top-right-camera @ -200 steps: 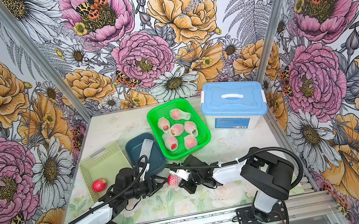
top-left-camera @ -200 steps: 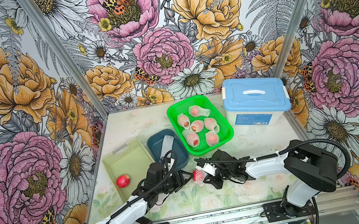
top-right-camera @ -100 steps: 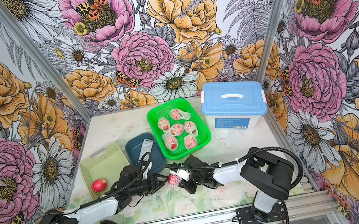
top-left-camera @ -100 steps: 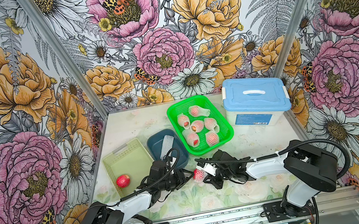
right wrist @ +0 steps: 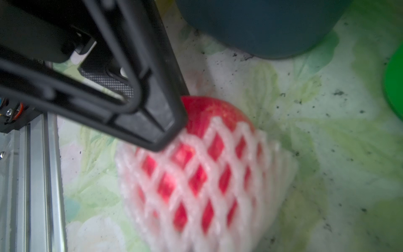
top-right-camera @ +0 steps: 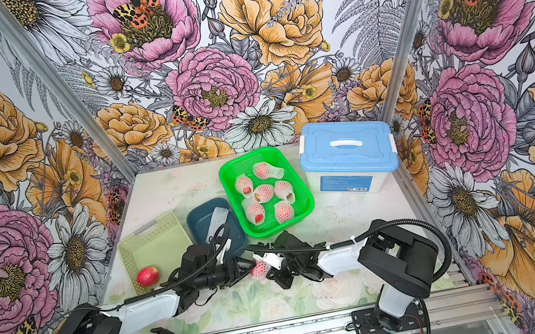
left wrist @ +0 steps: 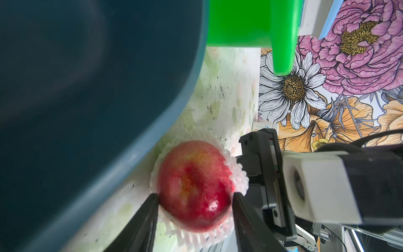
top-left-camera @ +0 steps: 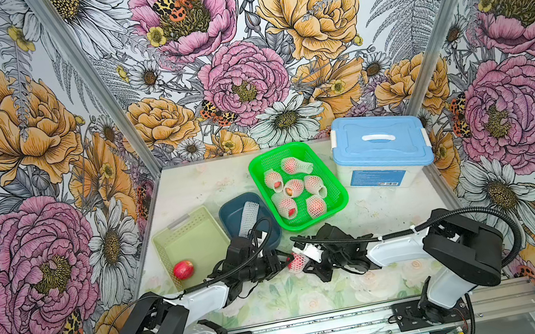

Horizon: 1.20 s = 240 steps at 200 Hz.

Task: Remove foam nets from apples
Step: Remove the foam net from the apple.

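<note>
Desk point(top-left-camera: 377, 209) state: one bare apple point(top-left-camera: 183, 269) at nine o'clock, six netted apples point(top-left-camera: 294, 187) at twelve; left tool point(left wrist: 194, 199) grips a seventh apple point(left wrist: 194, 181), right tool point(left wrist: 244, 172) clamps its net point(right wrist: 207, 174).

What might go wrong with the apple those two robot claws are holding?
The left gripper pinches only the bare glossy end of the red apple, so it might slip free when the right gripper tugs the white foam mesh net. A loose apple may roll against the dark blue plastic tub.
</note>
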{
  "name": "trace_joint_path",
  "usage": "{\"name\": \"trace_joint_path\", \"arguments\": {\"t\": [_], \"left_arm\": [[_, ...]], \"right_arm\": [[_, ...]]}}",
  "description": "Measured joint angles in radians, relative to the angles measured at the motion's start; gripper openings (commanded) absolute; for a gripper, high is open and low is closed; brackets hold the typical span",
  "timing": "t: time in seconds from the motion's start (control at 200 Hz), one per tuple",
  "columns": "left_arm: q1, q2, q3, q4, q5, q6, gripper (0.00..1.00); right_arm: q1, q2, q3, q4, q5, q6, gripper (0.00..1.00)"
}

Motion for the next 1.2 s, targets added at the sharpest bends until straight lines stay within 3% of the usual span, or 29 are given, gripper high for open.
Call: {"name": "trace_joint_path", "arguments": {"t": [0.33, 0.786, 0.991, 1.201], "left_arm": [[-0.012, 0.003, 0.0, 0.025, -0.002, -0.004, 0.6], [0.036, -0.027, -0.037, 0.048, -0.003, -0.027, 0.56], [0.011, -0.021, -0.037, 0.055, -0.003, -0.026, 0.46], [0.009, 0.002, -0.037, 0.086, -0.005, -0.03, 0.5]], "right_arm": [[0.0, 0.006, 0.0, 0.004, -0.007, 0.0, 0.0], [0.0, 0.007, 0.0, 0.007, -0.007, 0.0, 0.0], [0.0, 0.008, 0.002, 0.006, -0.007, 0.0, 0.0], [0.0, 0.012, 0.005, 0.004, -0.011, 0.0, 0.0]]}}
